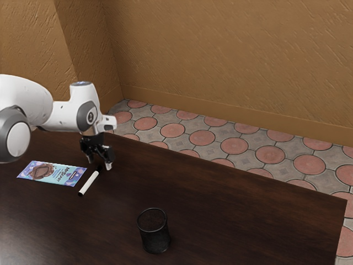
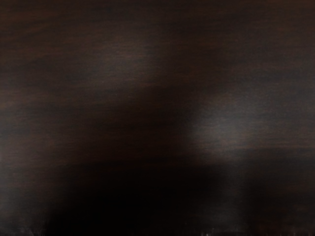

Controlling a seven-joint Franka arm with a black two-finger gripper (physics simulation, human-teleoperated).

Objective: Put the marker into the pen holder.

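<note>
Exterior view: arm (image 1: 34,109) cut off at left edge, and it hides a stretch of the tabletop's (image 1: 242,221) far edge. Tabletop itself cropped at left and bottom. Pen holder's (image 1: 155,238) inside too dark to read; its near wall hides the floor of it. Marker's (image 1: 90,182) dark end by the gripper (image 1: 100,166) blends into the wood, contact unclear. Packet's (image 1: 54,173) smallest print illegible. Wrist view: wood grain blurred, black patch (image 2: 142,201) cut by lower edge, source unclear; pale smudges there too faint to identify.
</note>
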